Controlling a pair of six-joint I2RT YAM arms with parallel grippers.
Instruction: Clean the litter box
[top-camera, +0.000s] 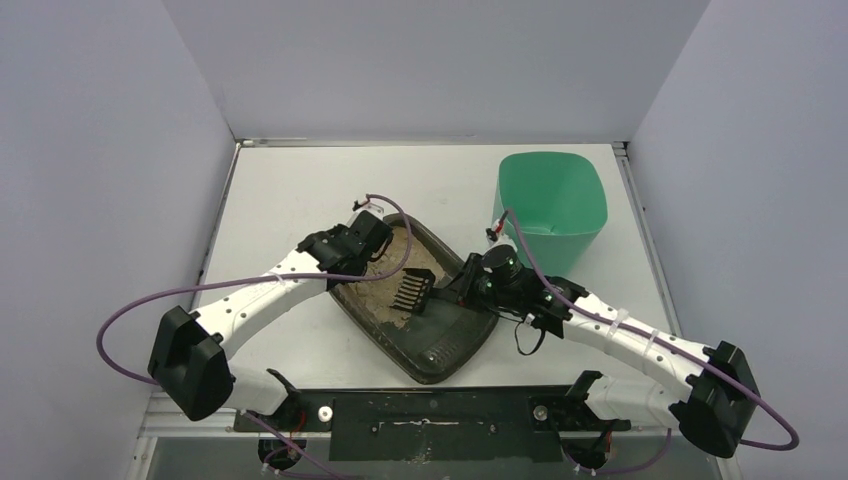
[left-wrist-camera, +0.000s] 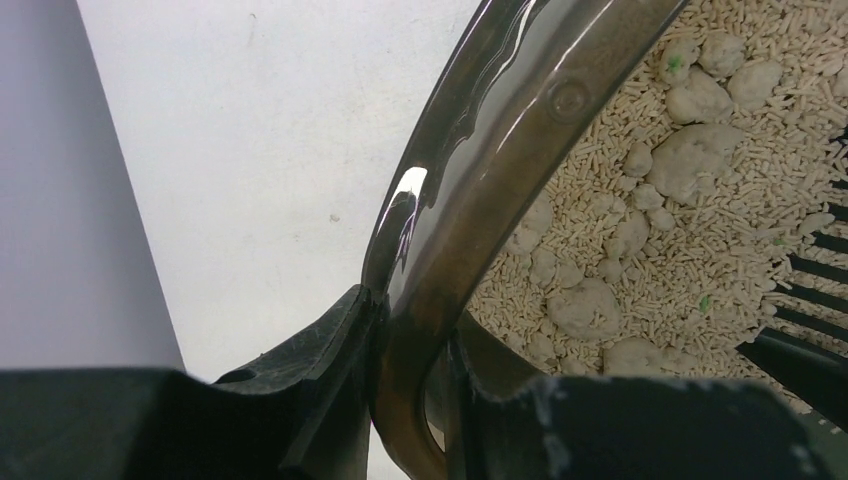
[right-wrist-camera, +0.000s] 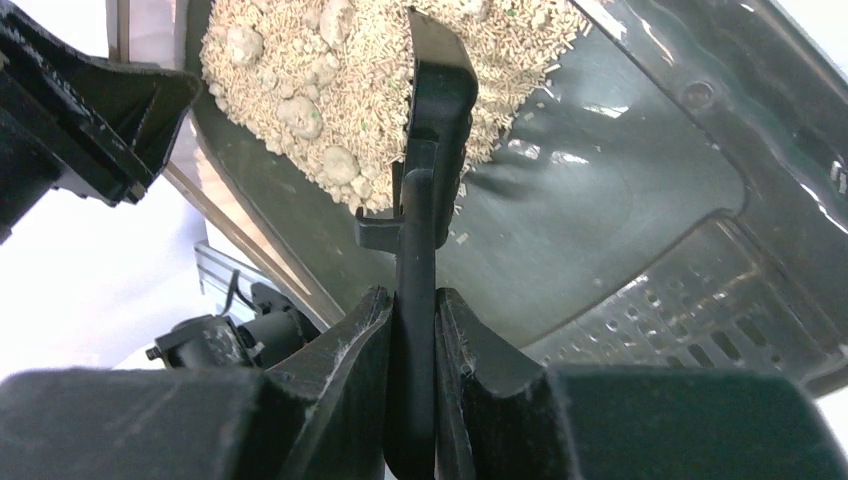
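On table (top-camera: 290, 190) | litter box (top-camera: 450, 352) rim in left tool (left-wrist-camera: 405, 345) | right tool (right-wrist-camera: 412, 300): scoop (top-camera: 412, 290)

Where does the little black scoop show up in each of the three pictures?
Top external: scoop at centre, over the litter box.
Left wrist: scoop tines only, at the right edge.
Right wrist: scoop at centre, edge-on, handle in the right gripper.
Shared landmark: the lumpy litter beside it.

Litter box (top-camera: 447, 350) is dark grey; bin (top-camera: 578, 215) is mint-green.
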